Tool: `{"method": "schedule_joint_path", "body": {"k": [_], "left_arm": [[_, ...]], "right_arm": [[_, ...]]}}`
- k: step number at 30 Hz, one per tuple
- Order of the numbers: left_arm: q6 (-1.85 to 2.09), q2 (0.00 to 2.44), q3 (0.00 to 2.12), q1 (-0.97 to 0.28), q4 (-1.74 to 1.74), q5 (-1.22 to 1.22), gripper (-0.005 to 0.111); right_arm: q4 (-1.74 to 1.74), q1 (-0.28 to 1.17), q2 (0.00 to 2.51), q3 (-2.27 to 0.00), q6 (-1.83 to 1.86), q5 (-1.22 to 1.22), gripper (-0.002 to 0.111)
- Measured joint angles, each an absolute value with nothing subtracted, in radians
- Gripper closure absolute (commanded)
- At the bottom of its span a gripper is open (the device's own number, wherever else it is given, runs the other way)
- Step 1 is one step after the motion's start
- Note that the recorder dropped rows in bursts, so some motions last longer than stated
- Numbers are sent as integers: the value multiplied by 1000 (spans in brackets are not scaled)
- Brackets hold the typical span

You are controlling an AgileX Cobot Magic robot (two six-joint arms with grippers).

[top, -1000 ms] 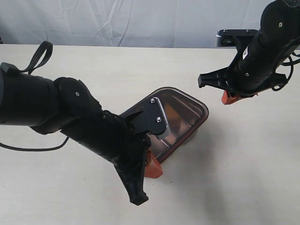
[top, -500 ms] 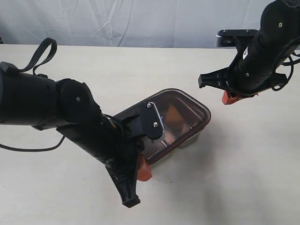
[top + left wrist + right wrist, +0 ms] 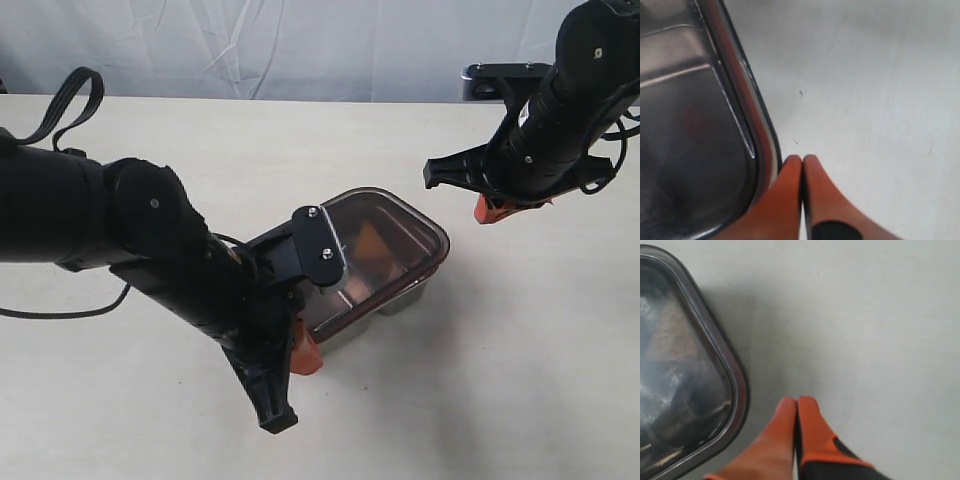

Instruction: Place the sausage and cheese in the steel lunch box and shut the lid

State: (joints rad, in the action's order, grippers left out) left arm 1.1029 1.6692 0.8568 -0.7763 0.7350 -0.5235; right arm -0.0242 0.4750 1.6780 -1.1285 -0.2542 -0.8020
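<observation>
The main risk lies at the lower left end of the lid: the left gripper, its 2 orange fingers pressed together and pinching nothing, sits tight against the lid's black rim at 1 corner. A sideways nudge from there could skid the steel lunch box across the table, or lever that corner up and leave the seal half seated. Whether the lid is fully down under the arm cannot be told. The left arm lies low across the lower left of the exterior view, wrist angled down toward the frame's centre. The right gripper, also clamped shut and empty, hangs clear of the box in the upper right. The cheese shows orange through the tinted lid at centre frame; the sausage cannot be made out.
</observation>
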Motion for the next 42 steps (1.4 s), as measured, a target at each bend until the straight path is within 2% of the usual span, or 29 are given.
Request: {"method": "schedule_joint_path", "body": {"k": [12, 42], "left_arm": [[849, 1665, 857, -759, 461, -560, 107], [767, 1533, 857, -753, 444, -607, 107]], "right_arm": [[-24, 475, 1678, -1129, -254, -828, 109], [0, 475, 1764, -1129, -282, -809, 109]]}}
